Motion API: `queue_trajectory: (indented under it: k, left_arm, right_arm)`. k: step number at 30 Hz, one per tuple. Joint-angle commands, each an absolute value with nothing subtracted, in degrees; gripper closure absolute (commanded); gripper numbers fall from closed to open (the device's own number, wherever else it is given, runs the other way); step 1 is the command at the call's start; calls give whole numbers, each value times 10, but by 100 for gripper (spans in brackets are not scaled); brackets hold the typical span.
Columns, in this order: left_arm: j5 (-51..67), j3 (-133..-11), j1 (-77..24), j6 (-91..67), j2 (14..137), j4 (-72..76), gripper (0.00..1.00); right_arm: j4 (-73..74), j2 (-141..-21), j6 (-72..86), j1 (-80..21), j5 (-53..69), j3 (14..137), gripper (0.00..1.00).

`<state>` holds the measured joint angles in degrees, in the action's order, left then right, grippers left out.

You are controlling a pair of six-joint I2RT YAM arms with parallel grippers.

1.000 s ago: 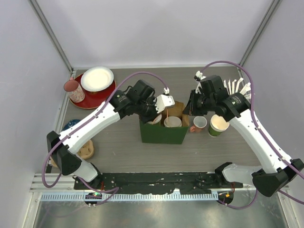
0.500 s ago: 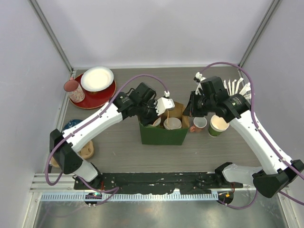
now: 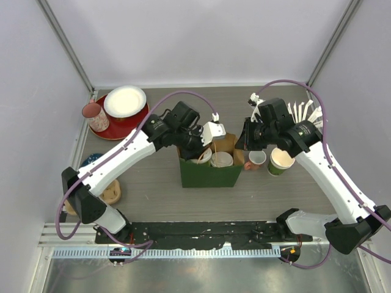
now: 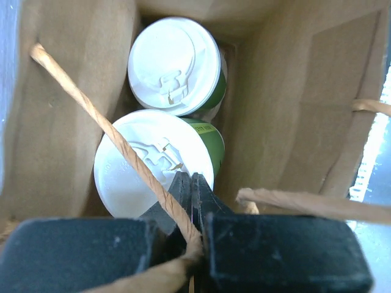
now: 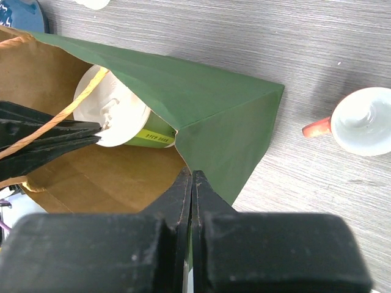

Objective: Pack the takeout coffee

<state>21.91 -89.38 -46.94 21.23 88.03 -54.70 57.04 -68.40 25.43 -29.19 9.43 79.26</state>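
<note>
Top view: green paper bag [image 3: 209, 173] stands open mid-bench [image 3: 153, 195], with bare bench before it and to its left. Just to its right stand a pink-handled mug [image 3: 256, 159] and a lidless green cup [image 3: 281, 161]. A red plate [image 3: 142, 118] carrying a white plate [image 3: 125, 101] and a pink tumbler [image 3: 93, 115] sit well apart at far left. The lidded cups [image 3: 222, 158] stand inside the bag, white tops showing. Left jaws reach into the bag mouth from the left, and right jaws meet its right rim. Left wrist view: brown bag walls close in on all sides, with little free room. The upper lidded cup [image 4: 174, 64] and lower lidded cup [image 4: 146, 165] stand upright, touching each other, at the bag floor. Left jaws are fully closed, the cord handle [image 4: 91, 110] lying across them, their tips over the lower lid's near edge, whether touching it cannot be told. Right wrist view: right jaws are fully closed, nipping the bag's rim at its green side wall. One lidded cup shows within, well apart from these jaws, its lid beside the tip of the left jaws. The mug sits on open bench outside the bag, off to the right.
</note>
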Motion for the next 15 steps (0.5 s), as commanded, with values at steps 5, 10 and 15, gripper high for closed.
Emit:
queue_trajectory:
  k: [5, 10, 15]
  left_arm:
    - [227, -941, -460, 216, 895, -545, 100]
    - [189, -926, -455, 218, 907, -506, 100]
    - [207, -948, -446, 218, 927, -502, 100]
  right_arm:
    - [576, -683, 238, -294, 104, 808, 99]
    - [579, -682, 236, -294, 107, 809, 99]
    - [580, -680, 231, -295, 117, 807, 99]
